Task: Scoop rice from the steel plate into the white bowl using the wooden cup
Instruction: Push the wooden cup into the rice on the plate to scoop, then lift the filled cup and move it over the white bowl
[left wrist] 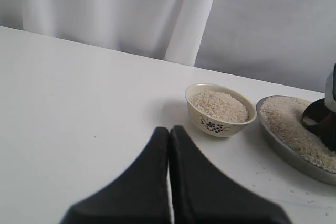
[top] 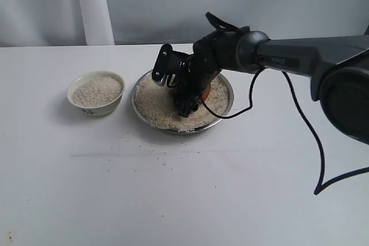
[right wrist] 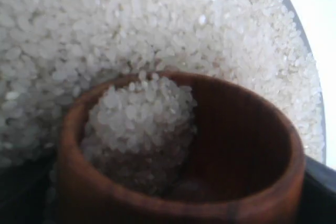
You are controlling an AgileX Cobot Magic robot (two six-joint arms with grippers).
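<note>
A robot lab setup — plain white desk (top: 173, 200), pale drapes (top: 92, 4) at twelve o'clock, a cabled black arm (top: 305, 56) reaching in from three o'clock

One faint word on the robot arm

The right arm (top: 300, 56) carries a small pale word on its dark forearm link, seemingly "PIPER" but too small to read with certainty. The white bowl (left wrist: 219, 109) bears a dark painted flower sprig, not lettering.

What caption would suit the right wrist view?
A wooden cup sunk in a bed of rice, a clump of grains inside.
</note>
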